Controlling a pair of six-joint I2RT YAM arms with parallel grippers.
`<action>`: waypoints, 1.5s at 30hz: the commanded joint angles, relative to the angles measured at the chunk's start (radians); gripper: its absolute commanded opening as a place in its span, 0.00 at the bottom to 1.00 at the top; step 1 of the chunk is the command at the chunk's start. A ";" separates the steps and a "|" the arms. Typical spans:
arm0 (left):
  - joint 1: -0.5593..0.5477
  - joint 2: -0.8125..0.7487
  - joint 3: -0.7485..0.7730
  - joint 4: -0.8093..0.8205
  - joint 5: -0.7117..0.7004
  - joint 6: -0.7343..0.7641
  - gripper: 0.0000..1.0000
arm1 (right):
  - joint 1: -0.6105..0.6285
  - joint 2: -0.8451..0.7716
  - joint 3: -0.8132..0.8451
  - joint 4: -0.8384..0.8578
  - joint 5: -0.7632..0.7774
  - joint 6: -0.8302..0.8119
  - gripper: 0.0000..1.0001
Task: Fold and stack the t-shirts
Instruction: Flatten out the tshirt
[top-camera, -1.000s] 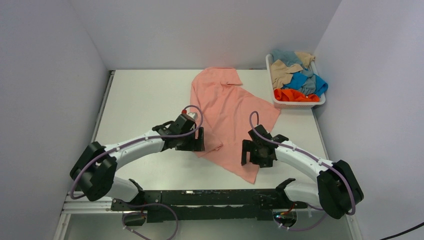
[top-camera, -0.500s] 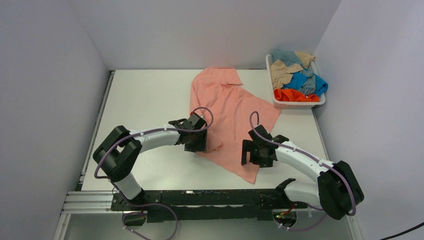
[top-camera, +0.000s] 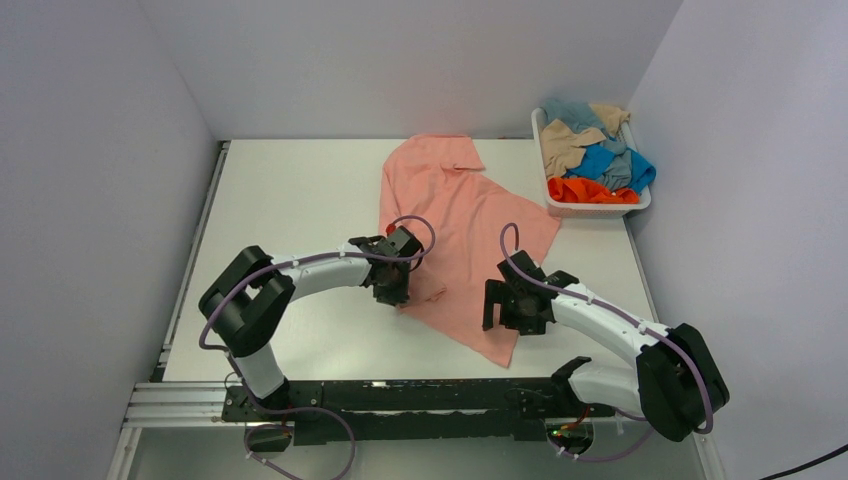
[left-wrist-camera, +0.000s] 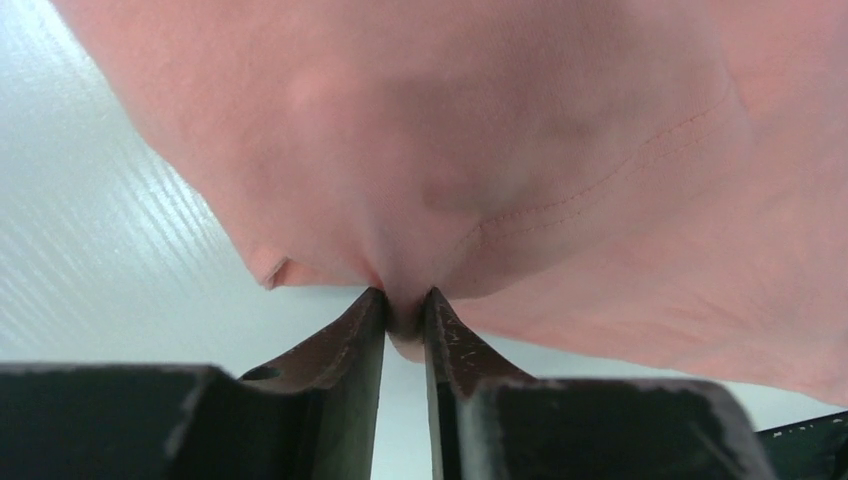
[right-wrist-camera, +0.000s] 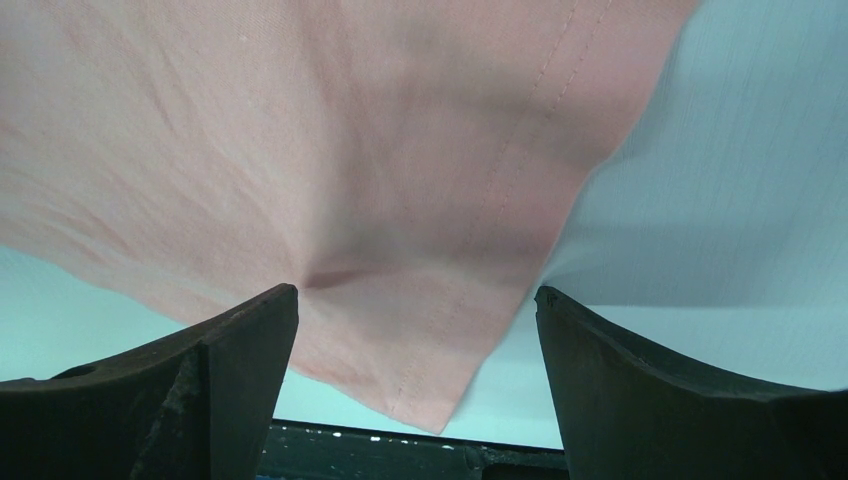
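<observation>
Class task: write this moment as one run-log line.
left gripper: shut on salmon pink t-shirt edge | right gripper: open over near hem | other t-shirts: heaped in basket

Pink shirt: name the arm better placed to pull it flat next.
Left, probably: the left gripper is shut on the shirt at its edge; the right gripper hangs open over it, gripping nothing.

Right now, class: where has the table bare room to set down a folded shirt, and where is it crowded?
Bare: far-left stretch of the white table, between its left edge and the salmon pink cloth t-shirt. Crowded: the right side, shirt beside the white plastic basket.
</observation>
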 joint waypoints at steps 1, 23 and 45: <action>-0.007 -0.033 0.040 -0.065 -0.056 -0.027 0.24 | -0.003 0.024 -0.055 0.039 0.007 0.018 0.91; 0.039 -0.090 0.029 -0.077 -0.025 -0.014 0.00 | -0.005 0.042 -0.020 0.021 0.053 0.005 0.87; 0.402 -0.399 -0.164 -0.083 -0.247 -0.046 0.00 | 0.138 0.223 0.106 0.104 0.031 -0.063 0.87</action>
